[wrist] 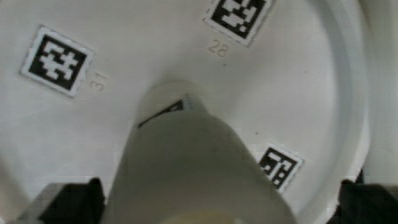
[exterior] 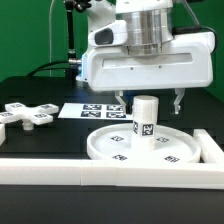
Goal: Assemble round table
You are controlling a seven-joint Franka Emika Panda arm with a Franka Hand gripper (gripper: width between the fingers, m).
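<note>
The large rimmed disc [exterior: 118,148] lies flat near the table's front. The short cylindrical post [exterior: 146,118] stands upright on its middle. My gripper [exterior: 149,102] hangs over the post's top, open, with a finger on each side and a gap to both. The cross-shaped piece [exterior: 25,116] lies on the black table at the exterior view's left. In the wrist view the post [wrist: 205,150] fills the middle over the disc [wrist: 143,45]. The gripper [wrist: 217,200] straddles it, and only its dark fingertips [wrist: 71,198] show at the edges.
The marker board [exterior: 98,110] lies flat behind the disc. A long white border rail [exterior: 100,176] runs along the front edge. Another rail [exterior: 208,148] stands at the exterior view's right, close to the disc. A black cable stand rises at the back.
</note>
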